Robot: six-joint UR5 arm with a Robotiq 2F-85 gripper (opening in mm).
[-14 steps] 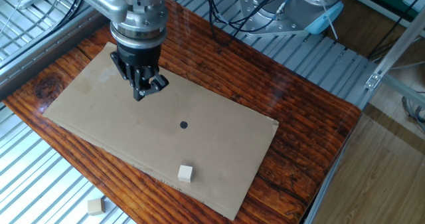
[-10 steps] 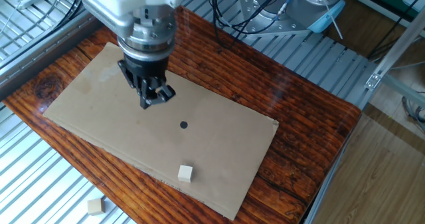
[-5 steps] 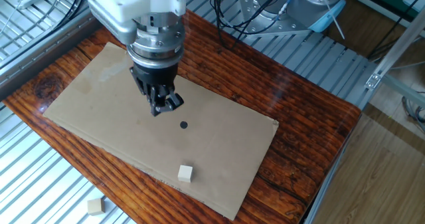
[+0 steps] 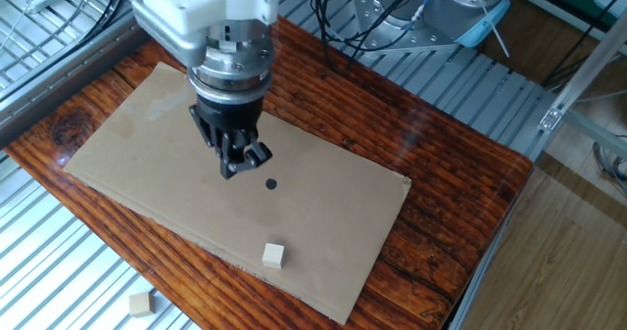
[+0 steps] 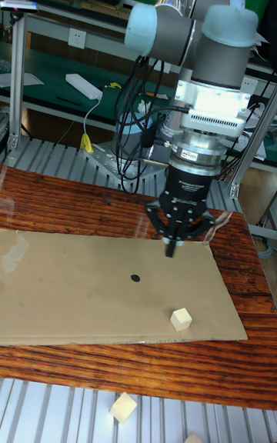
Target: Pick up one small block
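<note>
The gripper (image 4: 242, 164) has travelled across the cardboard sheet (image 4: 147, 144) — from near its far left part towards the middle — and now hangs just beside the black dot (image 4: 271, 184), closer to the small block (image 4: 273, 256); its fingers are pressed together as before

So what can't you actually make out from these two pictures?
- Fixed view: the arm above the gripper is cut off by the top edge.
- Both views: exactly how high the fingertips are above the cardboard sheet; the angle makes the gap hard to judge.
- Fixed view: any markings on the small block or the other block; too small.
- Tall fixed view: a pale object, cut by the bottom edge.
</note>
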